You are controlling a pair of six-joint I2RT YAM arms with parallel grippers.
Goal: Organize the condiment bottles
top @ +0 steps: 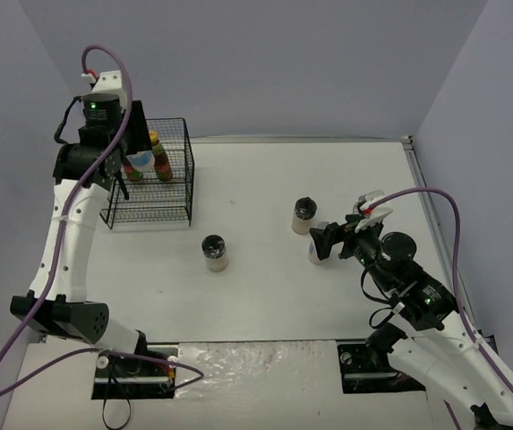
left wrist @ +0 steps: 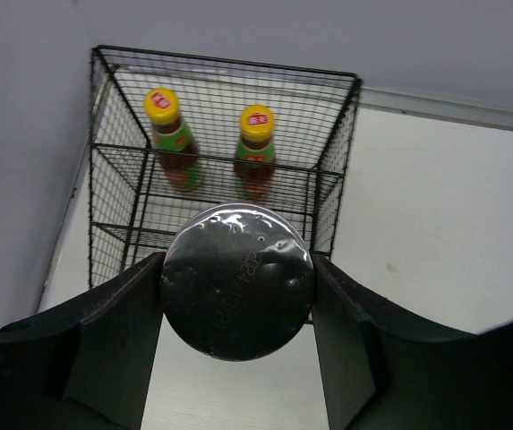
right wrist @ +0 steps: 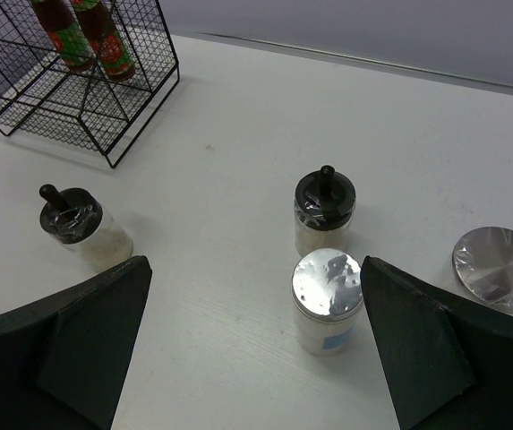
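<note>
Left tool (left wrist: 238,300) holds a silver-lid jar (left wrist: 236,264) by the rack (left wrist: 229,67) with two sauce bottles (left wrist: 174,143). Right tool (right wrist: 252,269) is wide; other jars (right wrist: 326,305) wait.

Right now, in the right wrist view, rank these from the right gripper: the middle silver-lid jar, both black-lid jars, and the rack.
1. Silver-lid jar, between the open fingers of the right gripper.
2. Middle black-lid jar, just beyond the silver one.
3. Left black-lid jar, off to the left.
4. Rack, far left at the back.
</note>
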